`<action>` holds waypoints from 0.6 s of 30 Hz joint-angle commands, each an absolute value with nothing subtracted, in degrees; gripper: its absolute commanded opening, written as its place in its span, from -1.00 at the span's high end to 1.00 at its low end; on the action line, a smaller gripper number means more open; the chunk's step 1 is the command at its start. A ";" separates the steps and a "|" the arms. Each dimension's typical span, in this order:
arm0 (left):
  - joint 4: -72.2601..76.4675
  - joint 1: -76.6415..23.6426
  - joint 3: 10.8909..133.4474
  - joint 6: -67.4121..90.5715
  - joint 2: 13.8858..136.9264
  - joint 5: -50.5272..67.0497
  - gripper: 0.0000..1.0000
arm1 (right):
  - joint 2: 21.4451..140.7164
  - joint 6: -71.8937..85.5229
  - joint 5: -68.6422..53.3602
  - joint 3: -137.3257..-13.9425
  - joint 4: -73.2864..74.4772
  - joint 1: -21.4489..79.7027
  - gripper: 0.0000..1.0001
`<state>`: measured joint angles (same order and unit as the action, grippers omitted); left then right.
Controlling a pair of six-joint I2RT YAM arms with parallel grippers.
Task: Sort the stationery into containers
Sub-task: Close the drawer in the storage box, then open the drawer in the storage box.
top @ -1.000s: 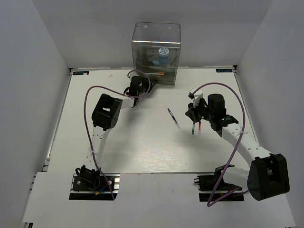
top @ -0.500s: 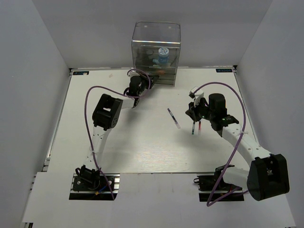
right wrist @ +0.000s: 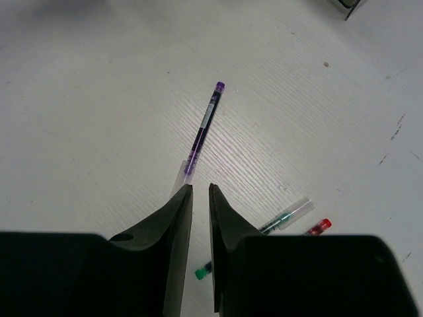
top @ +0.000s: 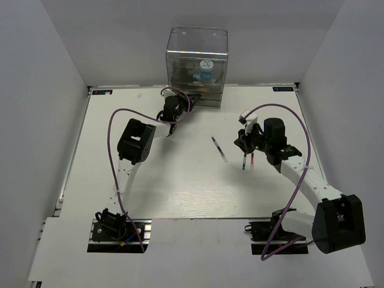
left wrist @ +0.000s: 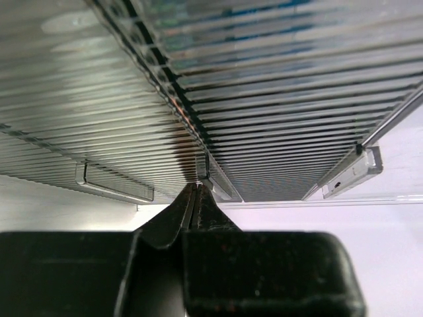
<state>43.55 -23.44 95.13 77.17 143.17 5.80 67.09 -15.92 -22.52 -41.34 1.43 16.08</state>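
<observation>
White ridged table bears purple pen; grey walls around.

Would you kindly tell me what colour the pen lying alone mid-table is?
The pen is purple; best seen in the right wrist view.

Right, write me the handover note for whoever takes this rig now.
Left gripper: shut, nothing seen in it, tips at the foot of the organiser beside a drawer handle.
Right gripper: jaws a narrow gap apart, holding nothing, well above the table just short of the purple pen.
Done: the blue-and-white roll sits inside the organiser.
Left: the purple pen, green pen and red pen lie loose on the table, green and red side by side next to the right gripper. The purple pen looks like the next pick.
</observation>
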 commanded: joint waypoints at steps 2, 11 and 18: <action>45.70 -22.85 96.25 78.05 143.00 6.86 0.61 | 65.92 -16.44 -23.38 -40.78 -1.05 15.56 0.55; 41.06 -22.85 90.35 77.52 140.45 6.24 -0.11 | 66.18 -16.43 -23.73 -40.69 -1.06 15.47 0.55; 40.86 -22.85 90.35 76.99 140.54 4.58 -0.10 | 66.27 -16.52 -23.64 -40.61 -1.14 15.64 0.55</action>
